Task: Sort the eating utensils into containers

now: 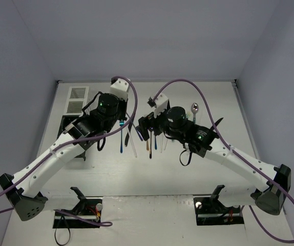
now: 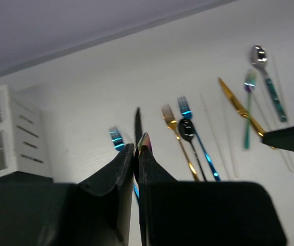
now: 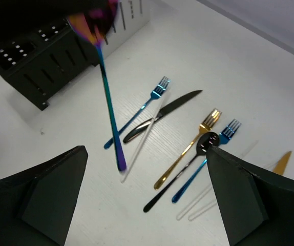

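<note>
Jaws of the left gripper (image 2: 137,149) are pressed together on the tip of an iridescent blue utensil (image 3: 109,110), which hangs slanted over the table (image 3: 229,61) on the caddy side of the gold fork (image 3: 190,146); the right gripper (image 3: 147,151) gapes wide, holding nothing, above that fork. Just beside the gold fork lie a black spoon (image 3: 207,141) and a blue fork (image 3: 230,129), with a black knife (image 3: 175,105) and the black container (image 3: 39,72) farther off. All rest on the white table, ringed by pale grey walls (image 1: 147,36).
</note>
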Robot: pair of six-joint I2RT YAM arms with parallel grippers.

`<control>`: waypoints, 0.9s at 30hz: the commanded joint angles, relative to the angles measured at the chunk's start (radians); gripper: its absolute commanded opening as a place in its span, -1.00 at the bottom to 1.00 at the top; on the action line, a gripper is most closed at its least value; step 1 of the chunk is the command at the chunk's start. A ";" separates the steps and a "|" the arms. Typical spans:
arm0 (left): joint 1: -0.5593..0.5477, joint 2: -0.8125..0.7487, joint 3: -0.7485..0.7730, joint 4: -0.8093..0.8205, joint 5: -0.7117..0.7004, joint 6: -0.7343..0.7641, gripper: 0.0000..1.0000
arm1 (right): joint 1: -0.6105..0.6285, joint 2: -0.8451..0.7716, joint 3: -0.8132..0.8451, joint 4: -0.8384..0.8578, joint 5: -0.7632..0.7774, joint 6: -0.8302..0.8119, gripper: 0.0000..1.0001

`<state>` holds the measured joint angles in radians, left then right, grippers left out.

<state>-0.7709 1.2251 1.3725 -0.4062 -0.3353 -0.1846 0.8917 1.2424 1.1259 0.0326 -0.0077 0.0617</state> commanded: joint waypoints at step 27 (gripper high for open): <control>0.752 0.582 0.531 0.388 -0.118 0.412 -1.00 | -0.079 -0.273 -0.374 0.053 0.210 0.115 1.00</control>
<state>-0.0278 1.8161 1.8505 -0.1617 -0.4641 0.1763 0.8173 0.9926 0.7533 0.0322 0.2040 0.1595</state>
